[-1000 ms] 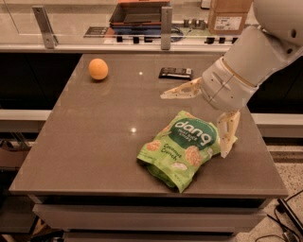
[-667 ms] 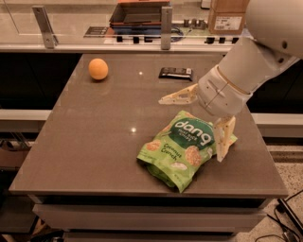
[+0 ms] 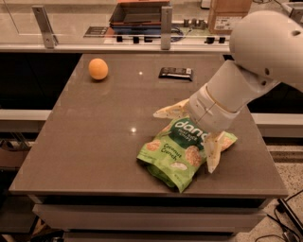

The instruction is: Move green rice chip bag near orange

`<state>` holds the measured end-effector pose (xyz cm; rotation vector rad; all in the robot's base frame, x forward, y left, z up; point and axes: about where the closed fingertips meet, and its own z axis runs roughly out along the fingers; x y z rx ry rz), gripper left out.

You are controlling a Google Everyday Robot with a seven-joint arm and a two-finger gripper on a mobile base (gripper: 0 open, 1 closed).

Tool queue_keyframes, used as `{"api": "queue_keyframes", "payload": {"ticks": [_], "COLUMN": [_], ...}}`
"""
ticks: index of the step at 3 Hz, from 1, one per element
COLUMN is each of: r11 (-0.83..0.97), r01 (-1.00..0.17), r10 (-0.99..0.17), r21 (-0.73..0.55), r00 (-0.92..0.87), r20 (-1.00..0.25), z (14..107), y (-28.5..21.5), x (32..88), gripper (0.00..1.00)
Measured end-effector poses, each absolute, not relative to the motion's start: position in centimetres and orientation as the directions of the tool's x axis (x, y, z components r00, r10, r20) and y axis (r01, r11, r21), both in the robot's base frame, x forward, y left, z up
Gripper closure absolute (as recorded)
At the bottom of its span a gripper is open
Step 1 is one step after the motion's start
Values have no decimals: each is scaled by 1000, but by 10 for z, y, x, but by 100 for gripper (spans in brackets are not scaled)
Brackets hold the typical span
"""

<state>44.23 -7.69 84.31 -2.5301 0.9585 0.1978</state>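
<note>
The green rice chip bag (image 3: 176, 153) lies flat on the brown table (image 3: 94, 142), front right of centre, with "dang" on its dark-green circle. My gripper (image 3: 191, 134) is low over the bag's far end. It is open, with one tan finger (image 3: 170, 111) beyond the bag's far-left edge and the other finger (image 3: 211, 155) at its right side. The white arm covers the middle of the bag's top edge. The orange (image 3: 98, 69) sits at the table's far left, well away from the bag.
A small flat black wrapped bar (image 3: 175, 73) lies at the table's far middle. A counter with metal posts (image 3: 166, 28) and a cardboard box (image 3: 229, 14) runs behind the table. The table's front edge is just below the bag.
My gripper has come down and to the left, so its fingers now straddle the bag's far end. The bag and the orange have not moved.
</note>
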Motion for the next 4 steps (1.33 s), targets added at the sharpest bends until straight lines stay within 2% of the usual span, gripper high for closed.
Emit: {"api": "queue_keyframes", "payload": {"ticks": [1,4], "r11": [-672,-672], "r01": [-654,-653], "r10": [-591,-590], "r21": [-348,-349], "r00": [757,757], "r20": [-280,-280], "z": [829,837], "y": [-69,-69], "x": [439,438], "gripper": [17,87]}}
